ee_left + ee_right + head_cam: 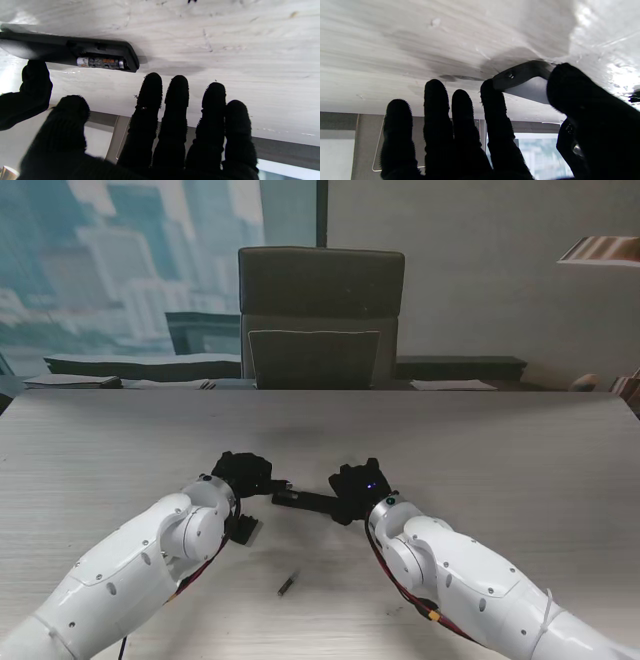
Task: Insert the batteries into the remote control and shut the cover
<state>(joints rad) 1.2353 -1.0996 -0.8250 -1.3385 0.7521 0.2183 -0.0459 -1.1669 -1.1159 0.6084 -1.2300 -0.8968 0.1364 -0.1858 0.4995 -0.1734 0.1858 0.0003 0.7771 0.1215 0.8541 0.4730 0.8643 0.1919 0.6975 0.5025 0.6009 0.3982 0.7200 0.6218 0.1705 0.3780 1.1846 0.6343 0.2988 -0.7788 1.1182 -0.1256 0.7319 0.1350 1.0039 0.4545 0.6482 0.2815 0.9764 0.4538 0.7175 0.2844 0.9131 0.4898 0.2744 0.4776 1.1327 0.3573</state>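
Observation:
The black remote (305,500) lies across the table between my two hands, back side up. Its battery bay is uncovered at the end toward my left hand, with one battery (100,62) seated in it. My right hand (358,488) is shut on the other end of the remote (523,78), pinching it between thumb and index finger. My left hand (245,475) hovers beside the bay end with fingers (175,105) spread and nothing in it. A loose battery (286,584) lies on the table nearer to me. A small flat black piece (243,528), possibly the cover, lies by my left forearm.
The wooden table (500,460) stretches wide on both sides. A dark office chair (320,315) stands behind its far edge, with papers (130,365) and low shelves along the back.

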